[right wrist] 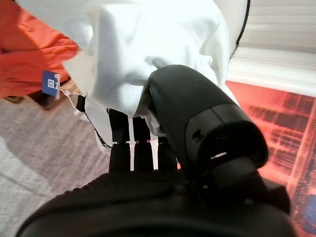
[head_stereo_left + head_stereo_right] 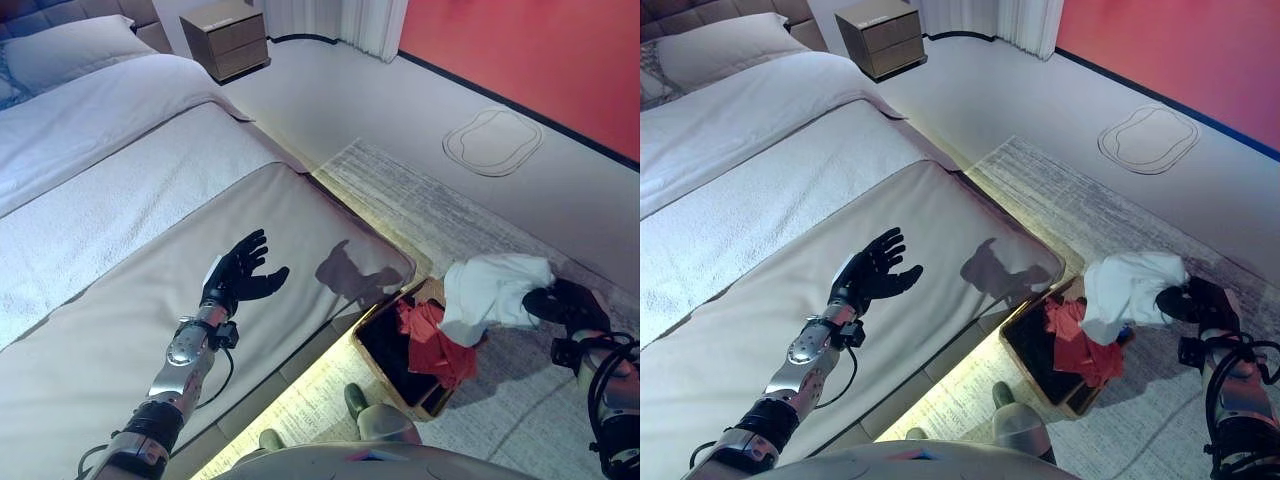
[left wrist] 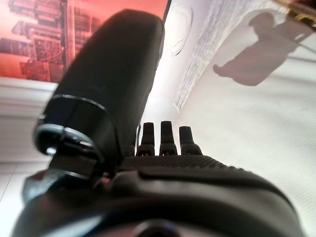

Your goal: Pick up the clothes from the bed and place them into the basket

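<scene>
My right hand (image 2: 566, 305) is shut on a white garment (image 2: 492, 288), which hangs bunched over the far corner of the basket (image 2: 392, 378) on the rug beside the bed. The right wrist view shows thumb and fingers (image 1: 134, 132) pinching the white cloth (image 1: 148, 44). Red clothes (image 2: 434, 340) lie inside the basket, with more red cloth (image 1: 34, 54) showing past the white. My left hand (image 2: 238, 275) hovers open, fingers spread, over the beige bed cover (image 2: 110, 340); nothing is in it. I see no loose clothes on the bed.
The bed's corner (image 2: 395, 262) ends just left of the basket. A patterned rug (image 2: 430, 200) covers the floor under the basket. A nightstand (image 2: 228, 38) stands at the far end by the pillow (image 2: 70, 50). A red wall (image 2: 540, 50) runs along the right.
</scene>
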Tool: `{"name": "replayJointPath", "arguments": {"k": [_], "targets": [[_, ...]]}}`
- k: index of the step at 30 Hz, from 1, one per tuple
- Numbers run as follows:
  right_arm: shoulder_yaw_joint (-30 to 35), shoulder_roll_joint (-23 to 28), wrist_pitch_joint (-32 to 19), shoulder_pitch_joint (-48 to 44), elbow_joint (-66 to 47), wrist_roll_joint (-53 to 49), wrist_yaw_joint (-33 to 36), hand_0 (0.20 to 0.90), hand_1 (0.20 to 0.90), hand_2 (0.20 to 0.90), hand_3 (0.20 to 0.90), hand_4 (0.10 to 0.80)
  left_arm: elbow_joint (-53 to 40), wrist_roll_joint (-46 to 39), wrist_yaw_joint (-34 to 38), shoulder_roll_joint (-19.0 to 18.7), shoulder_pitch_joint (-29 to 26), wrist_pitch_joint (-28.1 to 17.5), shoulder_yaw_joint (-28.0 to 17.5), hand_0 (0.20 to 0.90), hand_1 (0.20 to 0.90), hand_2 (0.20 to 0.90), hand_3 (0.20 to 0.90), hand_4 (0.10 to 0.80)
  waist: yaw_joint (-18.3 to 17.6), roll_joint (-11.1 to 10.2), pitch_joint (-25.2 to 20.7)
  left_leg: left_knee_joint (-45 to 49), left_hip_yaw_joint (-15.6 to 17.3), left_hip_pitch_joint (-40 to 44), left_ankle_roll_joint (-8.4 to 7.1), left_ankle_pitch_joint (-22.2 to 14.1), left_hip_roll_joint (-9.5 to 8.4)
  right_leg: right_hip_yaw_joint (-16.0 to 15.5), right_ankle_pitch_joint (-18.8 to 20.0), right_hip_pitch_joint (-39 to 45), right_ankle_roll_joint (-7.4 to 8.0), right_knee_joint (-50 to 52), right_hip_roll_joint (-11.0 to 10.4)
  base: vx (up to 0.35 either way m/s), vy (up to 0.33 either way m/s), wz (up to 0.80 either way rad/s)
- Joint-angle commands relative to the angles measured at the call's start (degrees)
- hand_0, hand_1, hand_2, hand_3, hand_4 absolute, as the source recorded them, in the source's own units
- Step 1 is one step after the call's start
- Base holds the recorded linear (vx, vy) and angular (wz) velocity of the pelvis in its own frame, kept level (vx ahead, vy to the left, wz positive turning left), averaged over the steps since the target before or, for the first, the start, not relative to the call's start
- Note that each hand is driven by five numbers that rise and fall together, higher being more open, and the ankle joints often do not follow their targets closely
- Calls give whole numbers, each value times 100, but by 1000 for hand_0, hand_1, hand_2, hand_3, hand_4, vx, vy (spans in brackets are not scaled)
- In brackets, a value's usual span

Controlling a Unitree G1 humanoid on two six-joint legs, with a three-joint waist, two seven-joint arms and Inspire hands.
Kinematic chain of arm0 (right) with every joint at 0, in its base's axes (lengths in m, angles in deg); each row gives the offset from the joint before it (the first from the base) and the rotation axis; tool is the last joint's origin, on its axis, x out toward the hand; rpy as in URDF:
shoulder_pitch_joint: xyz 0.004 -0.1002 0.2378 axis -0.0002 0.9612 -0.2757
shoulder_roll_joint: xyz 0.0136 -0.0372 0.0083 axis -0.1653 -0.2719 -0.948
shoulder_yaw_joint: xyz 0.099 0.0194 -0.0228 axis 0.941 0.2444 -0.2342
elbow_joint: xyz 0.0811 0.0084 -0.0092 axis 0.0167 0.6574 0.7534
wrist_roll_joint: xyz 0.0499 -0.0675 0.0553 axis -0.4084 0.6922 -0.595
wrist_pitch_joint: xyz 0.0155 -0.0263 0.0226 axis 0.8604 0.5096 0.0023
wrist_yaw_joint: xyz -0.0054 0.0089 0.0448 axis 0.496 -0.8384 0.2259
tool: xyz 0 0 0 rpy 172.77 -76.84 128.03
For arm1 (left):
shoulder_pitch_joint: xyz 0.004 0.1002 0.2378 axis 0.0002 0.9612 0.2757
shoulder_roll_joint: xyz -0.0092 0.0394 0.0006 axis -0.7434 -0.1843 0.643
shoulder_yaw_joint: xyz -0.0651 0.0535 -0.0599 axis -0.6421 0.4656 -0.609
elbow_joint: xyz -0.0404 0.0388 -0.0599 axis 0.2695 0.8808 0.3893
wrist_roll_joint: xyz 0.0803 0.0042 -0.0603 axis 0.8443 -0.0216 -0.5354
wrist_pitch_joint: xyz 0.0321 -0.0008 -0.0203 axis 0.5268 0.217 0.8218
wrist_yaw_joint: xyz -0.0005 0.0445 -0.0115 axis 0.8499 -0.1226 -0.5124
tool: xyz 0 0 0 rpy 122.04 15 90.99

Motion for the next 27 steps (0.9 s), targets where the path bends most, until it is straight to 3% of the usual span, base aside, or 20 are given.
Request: {"name": "replayJointPath", "arguments": {"k": [1,13,14,15,16,27], "targets": [[147,338,-825,-850,180,25,35,300,300,300,200,100,-24,66,-68,-46,-549,-408,-37,900,900,900,900,800,193,-65,-292,772,-316,-71,216,-1045,-49,-265,-213,-353,6,612,46,28,-45,-6],[11,245,-1010,-1060,731,38,111,300,300,300,200,100,41,-36,-222,2,-487,-424,82,900,900,900,900,800,240,169,-269,739,-408,-65,131,-1008,-20,-340,-308,-303,-45,633,71,13,-31,2],[8,254,-1003,-1064,734,52,125,401,401,401,318,218,38,-30,-228,1,-472,-425,83,900,900,900,900,800,245,177,-274,718,-415,-59,120,-997,-17,-348,-308,-294,-44,620,71,29,-26,11],[14,268,-984,-1059,742,105,192,766,766,766,744,644,40,-40,-223,1,-451,-441,88,900,900,900,900,800,249,188,-281,696,-421,-53,108,-985,-14,-353,-309,-288,-44,607,72,25,-14,13],[25,277,-981,-1052,768,160,243,900,900,900,900,800,50,-67,-223,0,-436,-466,90,900,900,900,900,800,254,200,-284,677,-427,-47,96,-975,-14,-362,-306,-283,-41,590,71,23,-7,13],[-14,330,-808,-1169,841,286,376,900,900,900,900,800,126,-156,-200,16,-410,-610,100,900,900,900,900,800,287,269,-298,623,-454,-65,46,-920,12,-395,-324,-290,-66,565,78,4,0,2]]}}
